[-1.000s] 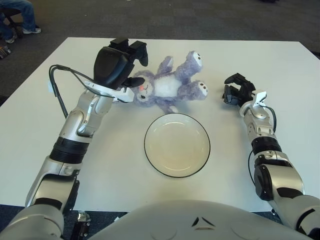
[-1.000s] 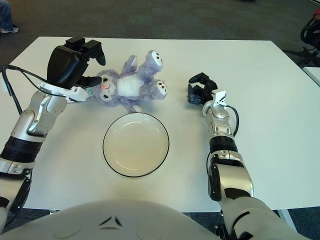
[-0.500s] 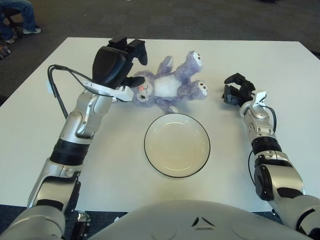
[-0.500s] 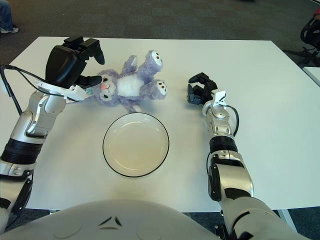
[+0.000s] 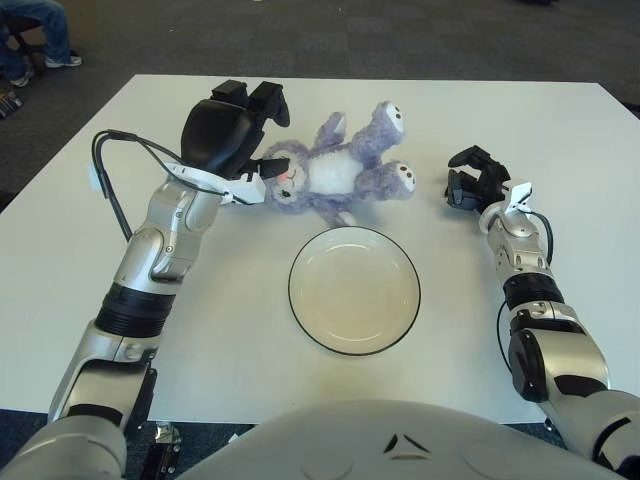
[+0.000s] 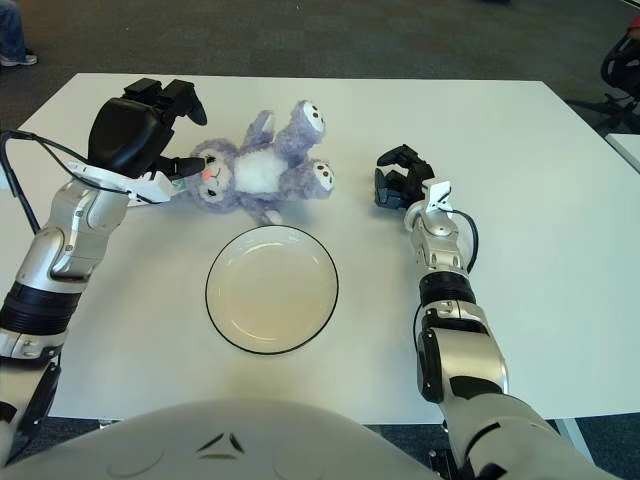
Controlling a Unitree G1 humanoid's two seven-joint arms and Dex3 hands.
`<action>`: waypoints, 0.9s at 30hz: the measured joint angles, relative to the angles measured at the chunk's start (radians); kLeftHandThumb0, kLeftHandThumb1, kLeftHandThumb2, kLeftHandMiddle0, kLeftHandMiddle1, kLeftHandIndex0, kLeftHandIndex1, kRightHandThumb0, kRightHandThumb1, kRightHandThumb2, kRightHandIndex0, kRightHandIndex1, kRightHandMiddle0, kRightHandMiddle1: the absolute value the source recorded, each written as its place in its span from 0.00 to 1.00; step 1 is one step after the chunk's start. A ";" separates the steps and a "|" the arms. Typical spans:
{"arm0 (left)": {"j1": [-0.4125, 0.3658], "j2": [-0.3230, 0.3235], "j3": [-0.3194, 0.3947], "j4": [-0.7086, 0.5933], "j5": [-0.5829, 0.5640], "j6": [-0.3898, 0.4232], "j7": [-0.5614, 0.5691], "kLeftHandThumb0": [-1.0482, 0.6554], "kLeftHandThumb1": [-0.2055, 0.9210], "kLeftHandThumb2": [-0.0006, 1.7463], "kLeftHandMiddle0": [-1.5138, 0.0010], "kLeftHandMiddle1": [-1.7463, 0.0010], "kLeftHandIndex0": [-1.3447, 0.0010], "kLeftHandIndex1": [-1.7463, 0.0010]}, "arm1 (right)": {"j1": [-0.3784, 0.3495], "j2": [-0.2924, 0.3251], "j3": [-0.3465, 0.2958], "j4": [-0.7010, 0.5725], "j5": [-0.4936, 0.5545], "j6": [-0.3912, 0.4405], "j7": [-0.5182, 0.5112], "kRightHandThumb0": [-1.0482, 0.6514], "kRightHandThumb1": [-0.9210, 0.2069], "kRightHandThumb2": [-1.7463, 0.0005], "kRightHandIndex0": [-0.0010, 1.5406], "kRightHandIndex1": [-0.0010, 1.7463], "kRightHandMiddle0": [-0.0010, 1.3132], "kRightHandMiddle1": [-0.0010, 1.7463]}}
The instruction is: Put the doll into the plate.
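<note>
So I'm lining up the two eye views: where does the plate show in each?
Left eye view: plate, just right of centre, below the doll.
Right eye view: plate, left of centre.
Shared landmark: the doll's head beside the left hand.

Bright, even overhead light, soft shadows on the white table [image 5: 560,130], both views sharp throughout.

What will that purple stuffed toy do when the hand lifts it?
The doll looks plush with splayed limbs, so it will probably sag and dangle. It is likely light. Lying flat, it should not roll; the left hand shows beside its head.
</note>
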 measured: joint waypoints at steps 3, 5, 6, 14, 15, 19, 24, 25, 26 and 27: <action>0.001 0.007 -0.004 -0.018 0.019 0.026 -0.040 0.08 0.98 0.17 0.84 0.08 1.00 0.52 | 0.000 0.000 0.000 0.000 0.000 0.000 0.000 0.61 0.54 0.25 0.41 1.00 0.32 0.95; 0.001 0.013 -0.008 -0.030 0.027 0.039 -0.078 0.06 0.99 0.16 0.87 0.18 1.00 0.57 | 0.000 0.000 0.000 0.000 0.000 0.000 0.000 0.61 0.55 0.25 0.41 1.00 0.32 0.94; 0.001 0.016 -0.011 -0.034 0.030 0.045 -0.098 0.06 0.99 0.16 0.89 0.22 1.00 0.59 | 0.001 0.000 0.000 0.000 0.000 0.000 0.000 0.61 0.55 0.25 0.42 1.00 0.32 0.94; 0.007 0.037 -0.022 -0.065 0.012 0.087 -0.254 0.04 1.00 0.16 0.92 0.49 1.00 0.79 | 0.001 0.000 0.000 0.000 0.000 -0.001 0.000 0.61 0.55 0.25 0.42 1.00 0.31 0.95; 0.008 0.039 -0.023 -0.065 0.012 0.089 -0.266 0.04 1.00 0.16 0.91 0.53 1.00 0.82 | 0.001 0.000 0.000 0.000 0.000 -0.001 0.000 0.61 0.55 0.25 0.42 1.00 0.31 0.95; 0.008 0.048 -0.026 -0.066 0.012 0.092 -0.295 0.04 1.00 0.17 0.89 0.65 1.00 0.90 | 0.002 -0.001 0.000 -0.001 0.000 -0.002 0.000 0.61 0.55 0.25 0.42 1.00 0.31 0.95; 0.008 0.062 -0.034 -0.070 0.015 0.095 -0.334 0.05 1.00 0.19 0.87 0.78 1.00 0.97 | 0.003 -0.002 0.000 -0.002 0.000 -0.001 0.000 0.61 0.55 0.25 0.42 1.00 0.32 0.95; 0.008 0.065 -0.037 -0.072 0.017 0.097 -0.345 0.05 1.00 0.19 0.87 0.80 1.00 0.98 | 0.004 -0.002 0.000 -0.003 0.000 -0.001 0.000 0.61 0.55 0.25 0.42 1.00 0.32 0.94; 0.008 0.067 -0.040 -0.073 0.018 0.098 -0.356 0.06 1.00 0.19 0.87 0.82 1.00 0.99 | 0.004 -0.002 0.000 -0.005 0.000 -0.001 0.000 0.61 0.55 0.25 0.42 1.00 0.32 0.94; 0.008 0.069 -0.042 -0.074 0.020 0.099 -0.362 0.06 1.00 0.19 0.87 0.82 1.00 0.99 | 0.005 -0.002 0.000 -0.005 0.000 -0.001 0.000 0.61 0.55 0.25 0.42 1.00 0.32 0.94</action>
